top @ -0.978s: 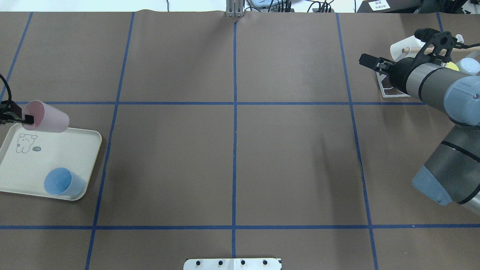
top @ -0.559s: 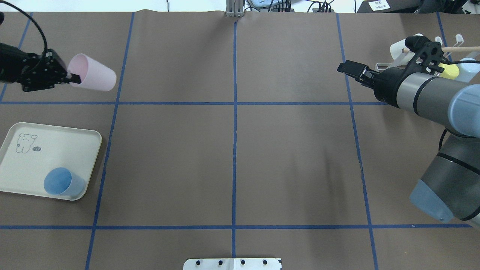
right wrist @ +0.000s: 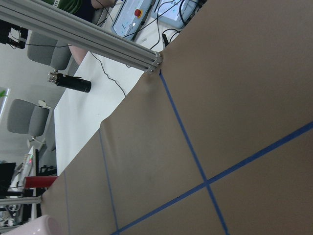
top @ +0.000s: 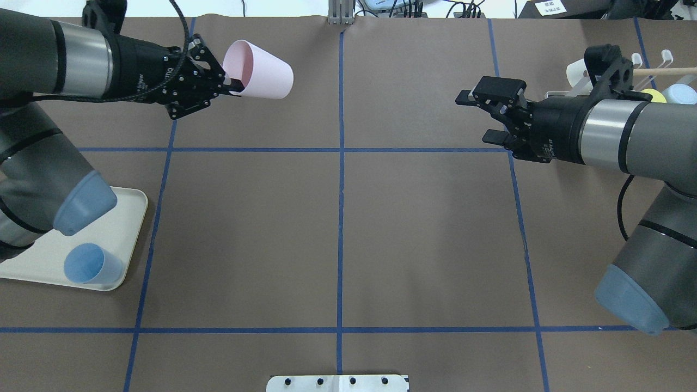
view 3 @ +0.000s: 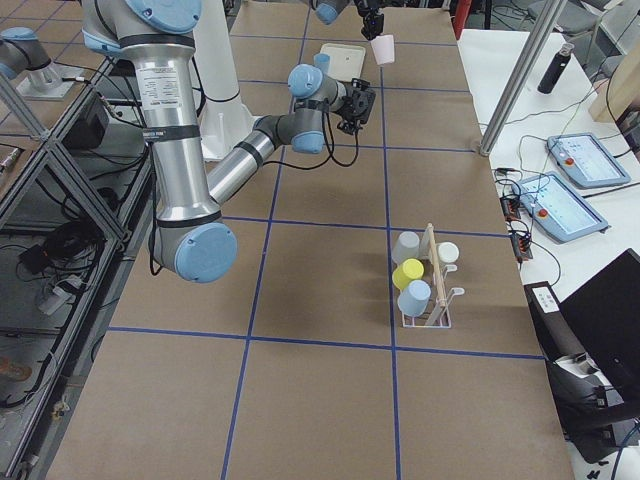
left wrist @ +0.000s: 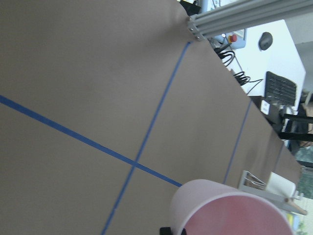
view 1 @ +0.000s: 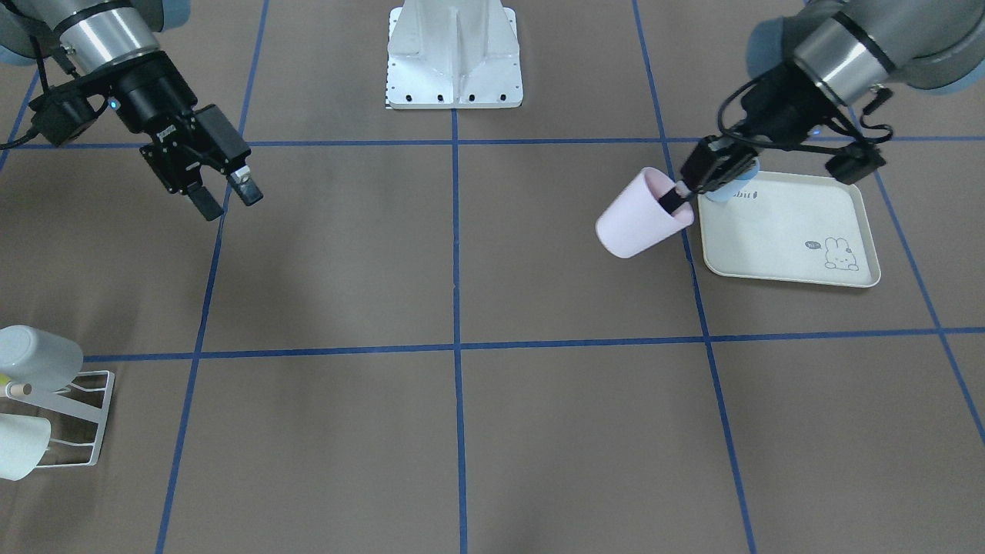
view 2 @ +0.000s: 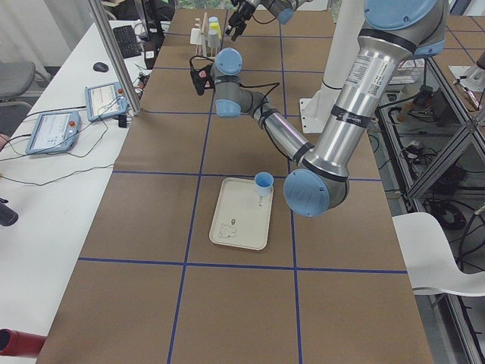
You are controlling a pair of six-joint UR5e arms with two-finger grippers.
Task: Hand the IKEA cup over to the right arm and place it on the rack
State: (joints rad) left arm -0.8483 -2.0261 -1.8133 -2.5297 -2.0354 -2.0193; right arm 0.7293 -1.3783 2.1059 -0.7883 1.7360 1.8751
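Observation:
My left gripper (top: 233, 83) is shut on the rim of a pink cup (top: 265, 77), one finger inside and one outside. It holds the cup in the air, on its side, with the bottom pointing toward the table's middle. The cup also shows in the front view (view 1: 637, 221) and the left wrist view (left wrist: 230, 210). My right gripper (top: 475, 117) is open and empty, facing the cup from across the centre line, far apart from it. The white wire rack (top: 667, 70) with its wooden bar stands behind my right arm at the far right; it also shows in the right side view (view 3: 430, 290).
White, yellow and light blue cups (view 3: 407, 272) hang on the rack. A cream rabbit-print tray (top: 128, 218) at the near left holds a blue cup (top: 87, 264). The robot's base plate (top: 337, 384) is at the near edge.
My left arm carried the pink cup up from over the tray, farther away and rightward toward the centre. My right gripper moved left away from the rack and turned, fingers now spread.

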